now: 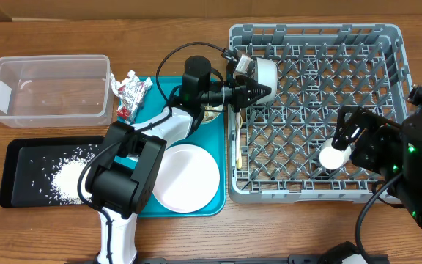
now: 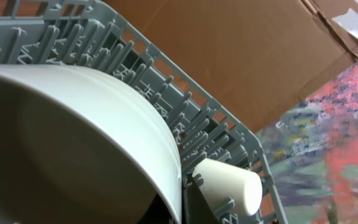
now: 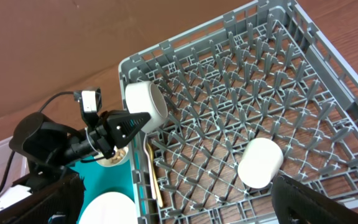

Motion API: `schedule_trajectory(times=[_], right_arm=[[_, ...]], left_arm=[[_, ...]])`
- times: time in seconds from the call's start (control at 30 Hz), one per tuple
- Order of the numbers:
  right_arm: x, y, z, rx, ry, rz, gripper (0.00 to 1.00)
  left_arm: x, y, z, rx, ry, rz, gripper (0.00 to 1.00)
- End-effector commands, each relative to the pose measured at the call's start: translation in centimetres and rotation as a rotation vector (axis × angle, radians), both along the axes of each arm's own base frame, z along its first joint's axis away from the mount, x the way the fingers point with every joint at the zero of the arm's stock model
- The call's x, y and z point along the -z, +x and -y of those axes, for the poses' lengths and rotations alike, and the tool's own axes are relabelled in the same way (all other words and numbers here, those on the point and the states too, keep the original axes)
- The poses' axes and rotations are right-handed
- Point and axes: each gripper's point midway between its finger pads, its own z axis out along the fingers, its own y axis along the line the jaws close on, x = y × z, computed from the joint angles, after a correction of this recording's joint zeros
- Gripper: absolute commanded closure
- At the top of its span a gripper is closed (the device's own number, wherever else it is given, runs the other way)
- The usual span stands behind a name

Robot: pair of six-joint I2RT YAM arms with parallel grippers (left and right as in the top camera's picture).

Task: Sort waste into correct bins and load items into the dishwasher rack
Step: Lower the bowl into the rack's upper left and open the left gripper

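The left fingers [image 1: 251,92] were shut on the rim of a white bowl [image 1: 261,71]. They held it tipped on its side over the rack's [image 1: 313,192] rear left corner, among the pegs. In the left wrist view the bowl filled the lower left of the frame. The right fingers [image 1: 349,136] stood wide open over the rack's front right part, gripping nothing. A white cup [image 1: 333,155] lay on the pegs just beside them, and it looked clear of them in the right wrist view.

A pale yellow utensil [image 1: 237,139] lay along the rack's left edge. On the teal tray [image 1: 160,84], left of the rack, sat a wide bowl [image 1: 185,178] near the front. Under the left arm at the tray's rear was a small dish [image 1: 209,112] with tan scraps [image 3: 112,157].

The foil wrapper [image 1: 130,92] lay on the teal tray's rear left corner, by the clear tub [image 1: 50,89]. The tub stood at the tabletop's rear left. In front of it the black tray [image 1: 20,154] held a heap of rice [image 1: 68,178].
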Motion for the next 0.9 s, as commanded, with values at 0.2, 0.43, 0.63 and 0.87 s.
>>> schedule_trajectory(times=[0.2,0.43,0.63,0.87], right_arm=[[-0.2,-0.3,0.4,0.015,-0.004,0.007,0.00],[0.0,-0.4,0.5,0.015,-0.007,-0.001,0.00],[0.0,-0.4,0.4,0.015,-0.006,0.001,0.00],[0.0,-0.4,0.5,0.015,-0.007,-0.001,0.00]], left_arm=[[0.2,1.0,-0.5,-0.022,0.017,0.041,0.78],[0.9,2.5,-3.5,-0.050,0.029,-0.018,0.75],[0.9,2.4,-4.0,-0.035,0.022,-0.045,0.46],[0.5,2.8,-6.2,-0.018,0.003,-0.072,0.22]])
